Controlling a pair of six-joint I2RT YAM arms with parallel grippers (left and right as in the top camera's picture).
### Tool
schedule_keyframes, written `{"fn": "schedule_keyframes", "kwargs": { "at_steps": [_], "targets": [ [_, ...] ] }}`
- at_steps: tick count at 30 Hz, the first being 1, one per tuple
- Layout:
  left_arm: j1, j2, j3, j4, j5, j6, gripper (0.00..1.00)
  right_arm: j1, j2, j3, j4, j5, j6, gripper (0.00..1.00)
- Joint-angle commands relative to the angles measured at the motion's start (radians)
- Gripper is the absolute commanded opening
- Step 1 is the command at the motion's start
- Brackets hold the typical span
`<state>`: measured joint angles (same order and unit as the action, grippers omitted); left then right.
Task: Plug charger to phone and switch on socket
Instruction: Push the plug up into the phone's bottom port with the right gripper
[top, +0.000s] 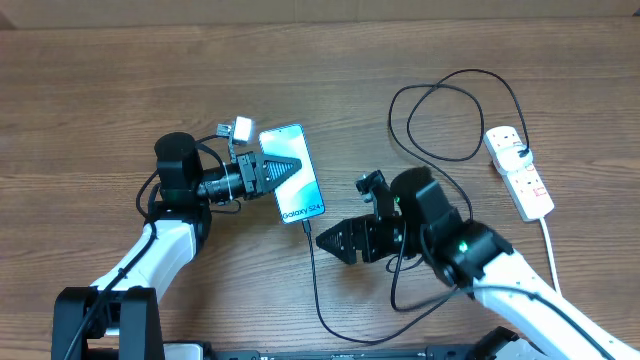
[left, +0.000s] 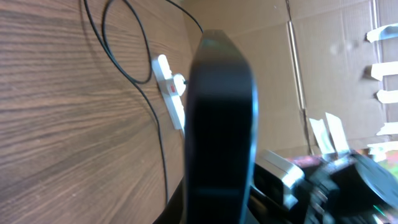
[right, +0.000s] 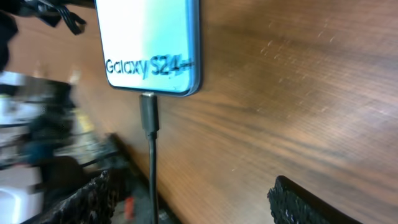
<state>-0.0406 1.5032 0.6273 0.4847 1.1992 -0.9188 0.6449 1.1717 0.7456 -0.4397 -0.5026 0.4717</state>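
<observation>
- Two steps make up the task, and the first looks nearly done. The plug tip (right: 148, 115) of the charger (top: 313, 270) sits against the lower short edge of the phone (top: 300, 195), perhaps not yet fully seated in its port, at the upper left of the right wrist view.
- Just left of centre in the overhead view, the phone is held up above the table (top: 100, 100), screen up, with its "Galaxy S24+" end toward the bottom of the frame.
- From the left, the left gripper (top: 285, 170) reaches in with its jaws closed on the phone. The likely reason is to hold the phone in the air while the plug is pushed in.
- At the lower right of the phone, the right gripper (top: 333, 248) has its jaws wide apart and holds nothing. In its wrist view the cable runs down between the fingers (right: 311, 202) and touches neither, but the gripper is about to close on the plug again.
- From the phone, the cable drops toward the bottom edge of the overhead frame, and its slack loops at the upper right beside the socket (top: 520, 172).
- Near the right edge, the socket lies well apart from both grippers, with a white plug (top: 522, 153) in it. Its switch state is too small to read.
- Pressing the switch appears to be what remains once the plug is in, and the free right arm is the nearer one.
</observation>
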Motion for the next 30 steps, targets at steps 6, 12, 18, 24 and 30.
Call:
{"fn": "schedule_keyframes", "kwargs": {
  "at_steps": [6, 12, 18, 24, 30],
  "targets": [
    [-0.006, -0.003, 0.011, -0.018, -0.027, 0.017, 0.04, 0.301, 0.031, 0.009, 0.042, 0.640, 0.095, 0.60],
    [-0.006, -0.003, 0.011, -0.018, 0.003, 0.013, 0.04, 0.343, 0.072, 0.009, 0.099, 0.701, 0.127, 0.36],
    [-0.016, -0.003, 0.011, -0.018, 0.026, 0.014, 0.04, 0.343, 0.090, 0.009, 0.176, 0.704, 0.127, 0.20],
    [-0.049, -0.003, 0.011, -0.018, 0.051, 0.046, 0.04, 0.343, 0.098, 0.009, 0.206, 0.704, 0.126, 0.04],
    [-0.100, -0.003, 0.010, -0.018, 0.095, 0.130, 0.04, 0.342, 0.098, 0.038, 0.247, 0.705, 0.042, 0.04]
  ]
}}
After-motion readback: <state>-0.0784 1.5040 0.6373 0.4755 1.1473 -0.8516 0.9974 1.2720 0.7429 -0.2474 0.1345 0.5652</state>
